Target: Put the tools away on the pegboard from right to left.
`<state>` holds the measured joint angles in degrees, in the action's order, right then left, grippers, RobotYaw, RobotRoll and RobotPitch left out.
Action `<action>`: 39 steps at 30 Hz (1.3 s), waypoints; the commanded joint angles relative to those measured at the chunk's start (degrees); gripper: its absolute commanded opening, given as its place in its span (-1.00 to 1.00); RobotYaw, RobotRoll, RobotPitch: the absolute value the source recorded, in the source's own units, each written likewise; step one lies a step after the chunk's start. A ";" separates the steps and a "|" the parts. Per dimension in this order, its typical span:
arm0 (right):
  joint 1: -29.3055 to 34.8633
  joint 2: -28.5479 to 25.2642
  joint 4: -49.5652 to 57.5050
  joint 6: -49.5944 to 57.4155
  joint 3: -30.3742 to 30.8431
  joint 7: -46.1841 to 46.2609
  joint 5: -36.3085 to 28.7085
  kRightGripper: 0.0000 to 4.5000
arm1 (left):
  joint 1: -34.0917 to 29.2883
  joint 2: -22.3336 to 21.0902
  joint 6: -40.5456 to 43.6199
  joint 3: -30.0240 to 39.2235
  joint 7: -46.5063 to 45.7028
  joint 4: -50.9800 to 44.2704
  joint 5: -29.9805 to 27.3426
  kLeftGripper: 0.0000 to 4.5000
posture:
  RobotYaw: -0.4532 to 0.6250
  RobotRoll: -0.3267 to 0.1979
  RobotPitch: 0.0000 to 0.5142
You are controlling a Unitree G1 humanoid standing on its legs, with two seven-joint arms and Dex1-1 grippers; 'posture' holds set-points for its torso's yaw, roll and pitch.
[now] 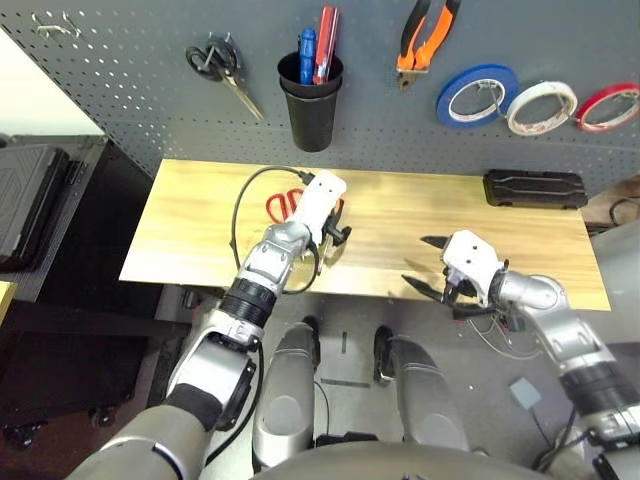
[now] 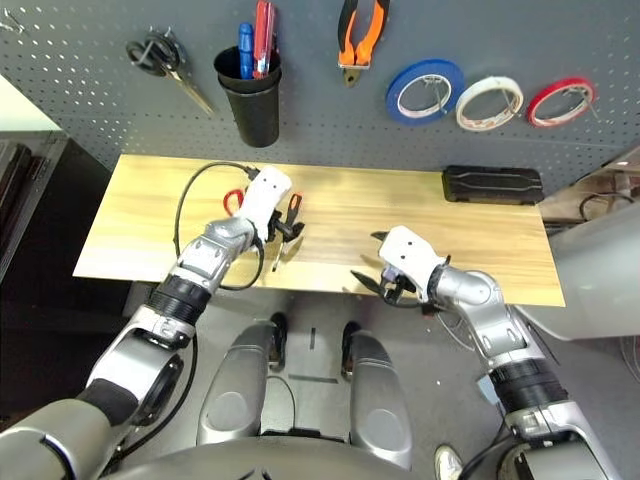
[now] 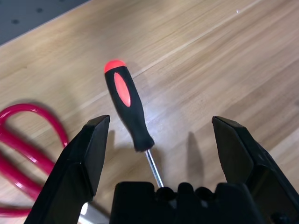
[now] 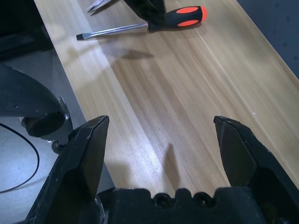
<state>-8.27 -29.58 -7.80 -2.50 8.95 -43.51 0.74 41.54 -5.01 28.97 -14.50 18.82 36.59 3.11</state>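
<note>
The black-and-orange-handled screwdriver (image 3: 128, 108) lay flat on the pale wooden counter (image 3: 224, 60) between the left gripper's (image 3: 161, 140) wide-open, empty fingers (image 3: 91, 144) — handle pointing away, shaft toward the wrist.

You've got three tape rolls (image 1: 541, 103) hung up, two pairs of scissors (image 1: 222, 70), one pliers (image 1: 426, 38), one black cup (image 1: 311, 101), one screwdriver (image 3: 128, 107) on your table, one black case (image 1: 535, 188)

Between the spread black fingers (image 3: 88, 154) of our left gripper (image 3: 161, 140) we see the black-and-orange-handled screwdriver (image 3: 128, 107) lying on the wooden table (image 3: 210, 60), untouched. The red-handled scissors (image 3: 28, 144) lie just beside it, their loops partly cut off.
</note>
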 commanded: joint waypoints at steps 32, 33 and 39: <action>2.91 -2.43 7.04 3.51 -0.18 -0.04 -0.12 1.00 | 9.28 6.15 -10.69 5.45 -7.96 32.91 3.88 -0.73 | -0.02 0.25 0.20; 2.84 -2.42 6.96 3.48 -0.16 -0.04 -0.12 1.00 | 9.19 6.19 -10.71 5.47 -7.96 32.83 3.90 -0.73 | -0.01 0.25 0.20; 2.22 -2.23 5.78 2.76 0.06 -0.16 -0.03 1.00 | 8.76 7.29 -7.23 6.60 -7.43 26.24 2.28 -0.73 | 0.03 0.25 0.19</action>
<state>-6.46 -31.26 -1.38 0.65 8.85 -43.19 0.73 51.66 1.13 19.70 -8.18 10.93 64.96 5.96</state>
